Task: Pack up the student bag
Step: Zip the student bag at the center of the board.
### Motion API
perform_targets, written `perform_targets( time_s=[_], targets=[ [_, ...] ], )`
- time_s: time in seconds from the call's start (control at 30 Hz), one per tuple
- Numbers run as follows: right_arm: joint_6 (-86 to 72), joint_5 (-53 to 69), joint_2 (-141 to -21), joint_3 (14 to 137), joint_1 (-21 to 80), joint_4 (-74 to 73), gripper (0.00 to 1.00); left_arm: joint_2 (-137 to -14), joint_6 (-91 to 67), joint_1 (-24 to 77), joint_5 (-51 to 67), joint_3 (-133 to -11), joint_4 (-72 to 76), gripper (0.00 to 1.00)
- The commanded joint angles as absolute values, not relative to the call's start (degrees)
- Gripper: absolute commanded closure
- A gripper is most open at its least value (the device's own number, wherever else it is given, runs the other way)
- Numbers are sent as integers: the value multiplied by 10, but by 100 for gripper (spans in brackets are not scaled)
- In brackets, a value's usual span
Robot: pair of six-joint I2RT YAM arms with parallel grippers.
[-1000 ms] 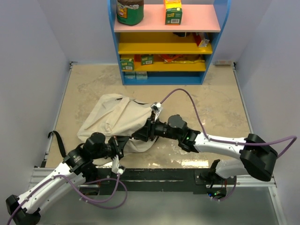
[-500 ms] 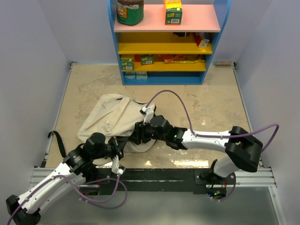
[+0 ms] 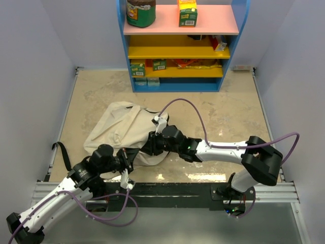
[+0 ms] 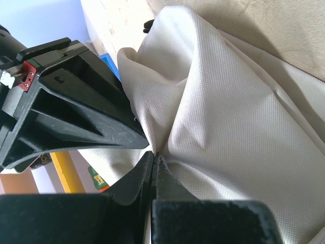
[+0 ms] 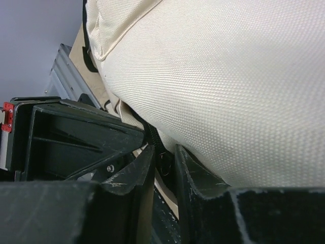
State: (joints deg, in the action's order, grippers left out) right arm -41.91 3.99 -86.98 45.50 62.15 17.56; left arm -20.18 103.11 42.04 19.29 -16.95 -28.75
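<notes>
top external view showed the large soft cream canvas backpack (image 3: 119, 129) slumped on the beige table (image 3: 228, 117), towards its near left side. left jaws were clenched on a fold of its fabric. right jaws straddled its black trim (image 5: 150, 133), narrowly apart; i could not tell whether they gripped.

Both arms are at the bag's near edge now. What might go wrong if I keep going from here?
1. The left gripper is shut on only a thin fold of the student bag at its fingertips; a pull may slip the canvas out.
2. The right gripper has the black trim between narrowly parted jaws; whether it grips is unclear, so it may miss.
3. Both grippers sit close together, so the arms may bump.
</notes>
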Motion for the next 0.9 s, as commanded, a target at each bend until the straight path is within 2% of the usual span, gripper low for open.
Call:
perform_targets(
  time_s=[0.0,0.07,0.17,0.87],
  targets=[
    [-440,42,-859,452,622,201,80,-191,1045,416,183,-170,-274,100],
    [-442,46,-862,454,623,202,84,-189,1045,415,184,-170,-277,100],
    [-446,47,-863,447,622,212,100,-186,1043,416,183,-170,-281,100],
    [-435,-97,-707,368,621,115,100,-179,1061,415,186,-179,-308,100]
  ],
)
